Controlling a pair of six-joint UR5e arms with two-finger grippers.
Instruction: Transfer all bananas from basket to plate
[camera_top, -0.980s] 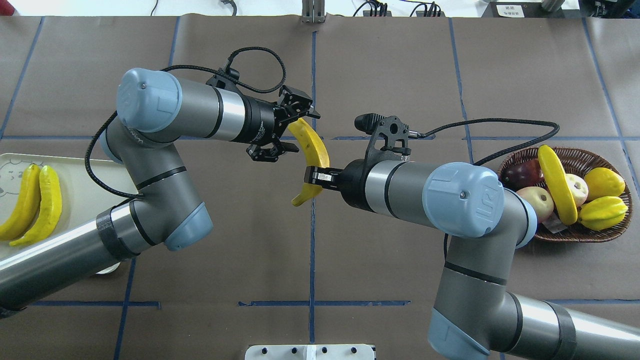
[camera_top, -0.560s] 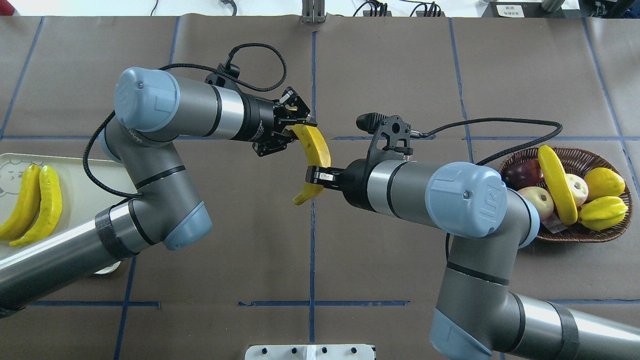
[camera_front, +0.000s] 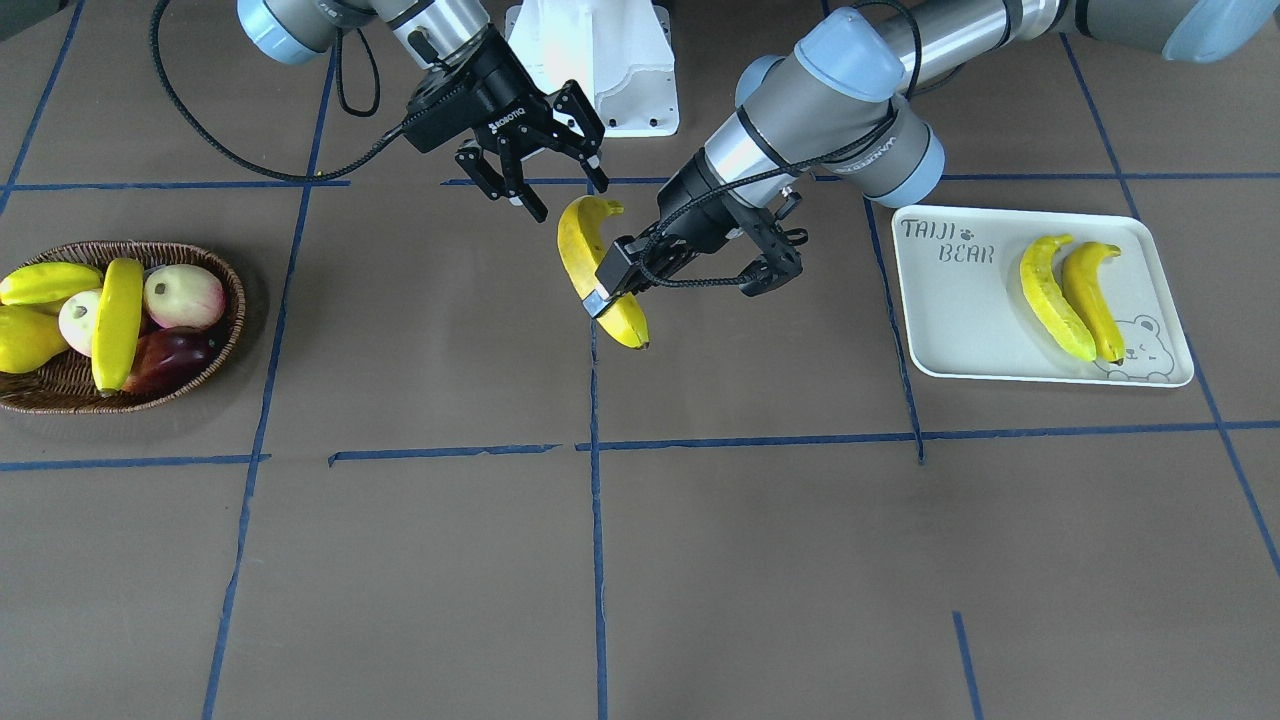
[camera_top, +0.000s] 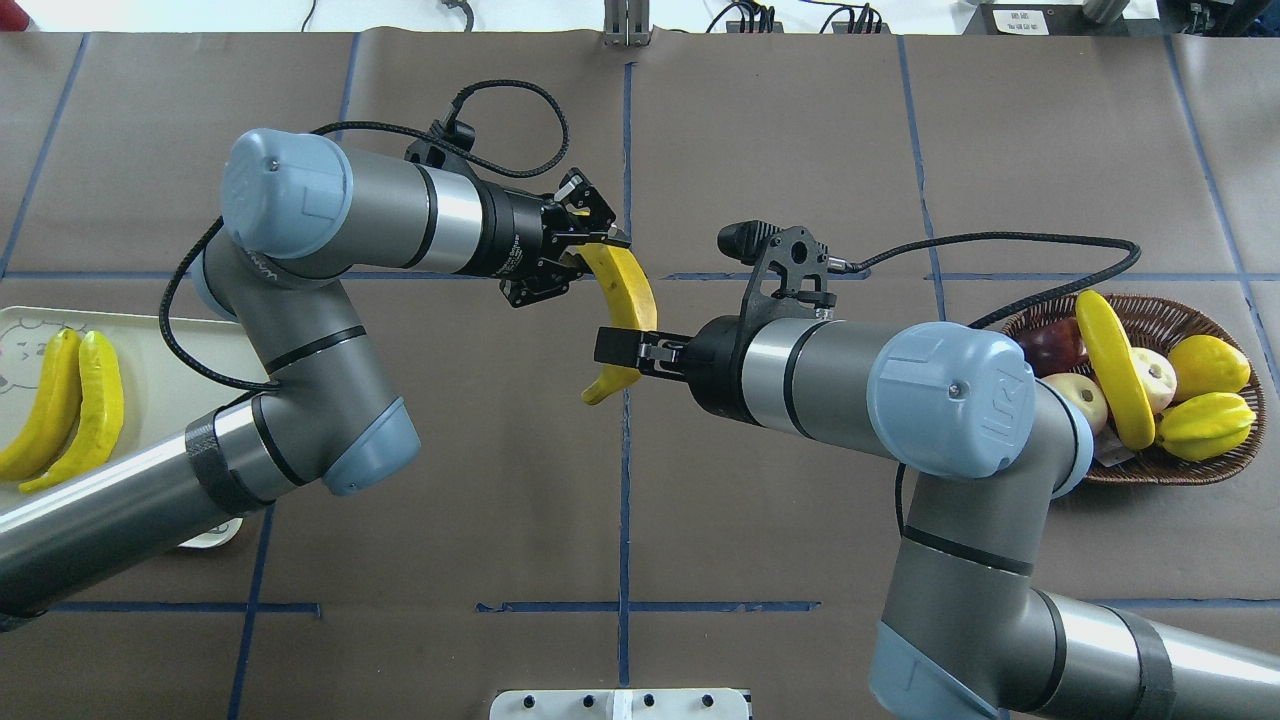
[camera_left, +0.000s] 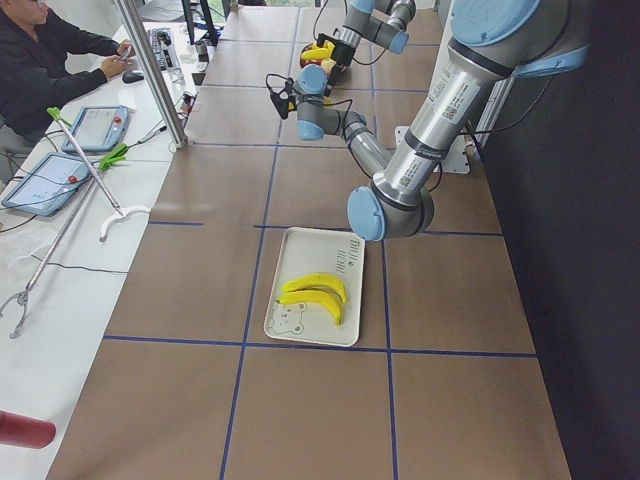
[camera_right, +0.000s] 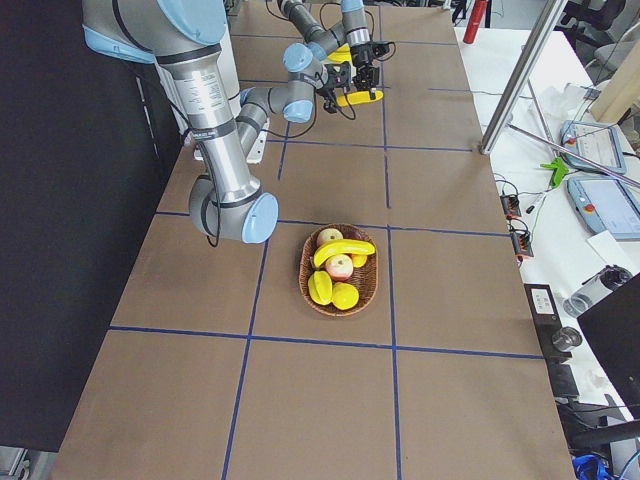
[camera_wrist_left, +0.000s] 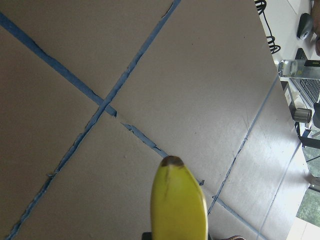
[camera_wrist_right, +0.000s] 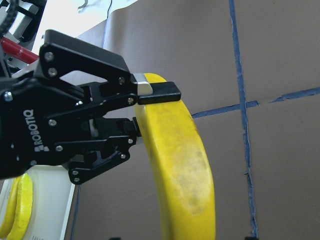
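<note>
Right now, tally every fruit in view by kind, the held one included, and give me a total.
banana: 4
apple: 3 (one dark red)
lemon: 1
starfruit: 1
total: 9

Two pale, pink-blushed apples, a dark red fruit, a round yellow lemon and a ridged yellow starfruit are lying bunched together. Blue tape lines are crossing the brown paper table cover. A person in black is leaning over a side desk.
</note>
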